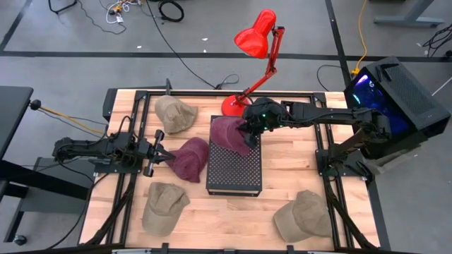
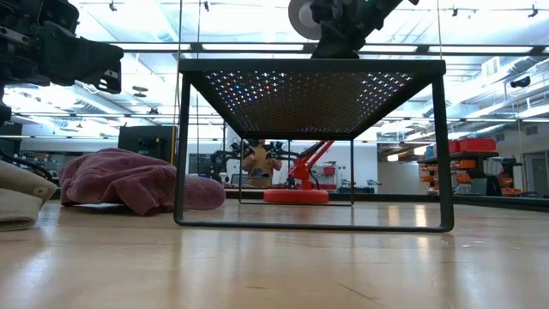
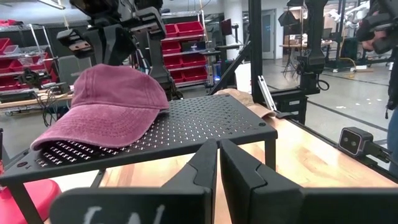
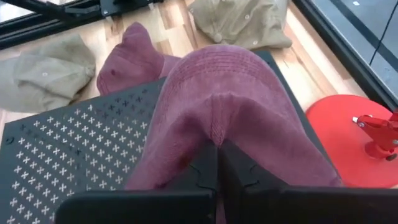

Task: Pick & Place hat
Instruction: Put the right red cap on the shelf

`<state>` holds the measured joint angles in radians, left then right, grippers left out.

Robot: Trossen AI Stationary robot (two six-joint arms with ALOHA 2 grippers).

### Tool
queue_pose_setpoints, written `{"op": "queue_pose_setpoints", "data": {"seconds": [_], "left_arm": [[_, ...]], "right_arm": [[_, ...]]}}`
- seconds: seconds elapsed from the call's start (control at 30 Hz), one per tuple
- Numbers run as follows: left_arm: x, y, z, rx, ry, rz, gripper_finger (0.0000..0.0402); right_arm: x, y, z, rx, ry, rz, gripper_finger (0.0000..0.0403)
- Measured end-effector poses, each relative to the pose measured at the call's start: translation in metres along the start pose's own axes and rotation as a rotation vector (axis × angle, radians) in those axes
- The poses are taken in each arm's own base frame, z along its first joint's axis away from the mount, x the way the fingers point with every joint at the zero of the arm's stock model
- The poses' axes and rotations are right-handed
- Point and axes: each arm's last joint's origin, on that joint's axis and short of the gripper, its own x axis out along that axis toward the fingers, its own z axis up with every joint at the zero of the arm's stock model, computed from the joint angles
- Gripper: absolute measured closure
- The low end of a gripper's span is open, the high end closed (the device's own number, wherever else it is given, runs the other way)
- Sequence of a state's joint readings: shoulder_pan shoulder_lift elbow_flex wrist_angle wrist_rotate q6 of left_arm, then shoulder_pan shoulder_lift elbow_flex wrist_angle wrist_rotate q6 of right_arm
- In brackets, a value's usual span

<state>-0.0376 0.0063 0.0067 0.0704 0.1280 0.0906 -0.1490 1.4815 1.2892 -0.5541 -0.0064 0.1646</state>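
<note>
From my remote station, I see the right gripper point(image 4: 217, 163) with its fingers pinching the maroon fabric cap point(image 1: 229, 135), which lies on the far end of the black perforated metal stand point(image 1: 234, 169). The left gripper point(image 1: 158, 153), fingers pressed together and apparently empty, hovers beside a second crumpled maroon cap point(image 1: 189, 159) on the wooden surface point(image 1: 233, 212).

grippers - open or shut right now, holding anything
left gripper: shut, holding nothing.
right gripper: shut on the maroon hat lying on the black rack.
</note>
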Motion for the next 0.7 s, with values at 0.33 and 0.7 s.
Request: {"op": "queue_pose_setpoints", "data": {"seconds": [0.33, 0.7], "left_arm": [[0.0000, 0.0000, 0.0000, 0.000, 0.000, 0.000, 0.0376], [0.0000, 0.0000, 0.0000, 0.000, 0.000, 0.000, 0.0376]], "right_arm": [[0.0000, -0.0002, -0.0030, -0.015, 0.032, 0.005, 0.0401], [-0.0002, -0.0009, -0.0069, -0.018, 0.072, -0.002, 0.0401]]}}
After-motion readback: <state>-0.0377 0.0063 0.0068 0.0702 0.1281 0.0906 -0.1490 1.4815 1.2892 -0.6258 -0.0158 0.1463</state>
